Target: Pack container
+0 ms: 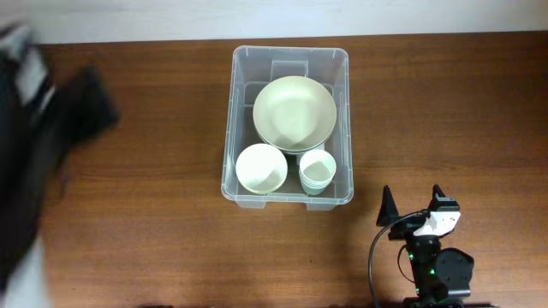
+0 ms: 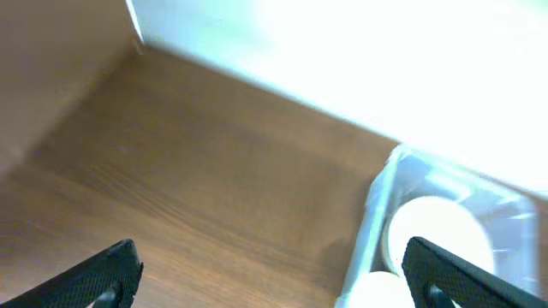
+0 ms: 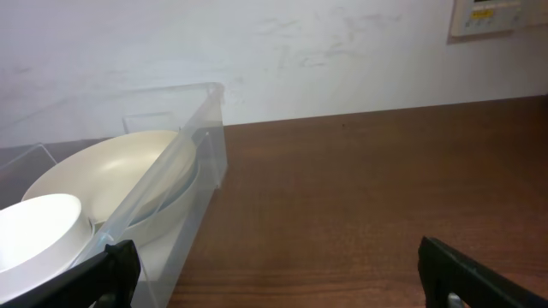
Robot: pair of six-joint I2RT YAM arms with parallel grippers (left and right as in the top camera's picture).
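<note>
Clear, see-through plastic rectangular container (image 1: 228,128) with rounded corners sits at the middle of the brown wooden counter (image 1: 154,214), toward its far edge. It holds a large pale round bowl (image 1: 294,113), a smaller white bowl (image 1: 261,168) and a stack of white cups (image 1: 318,169). I judge its thin walls light, flexible and slick, so squeezing a flat side would likely bow it or slip. The rimmed edge looks the firmest hold, and the loose dishes could slide if it tilts. My left gripper (image 2: 278,282) and right gripper (image 3: 287,282) both have their fingers spread wide, pinching nothing.
</note>
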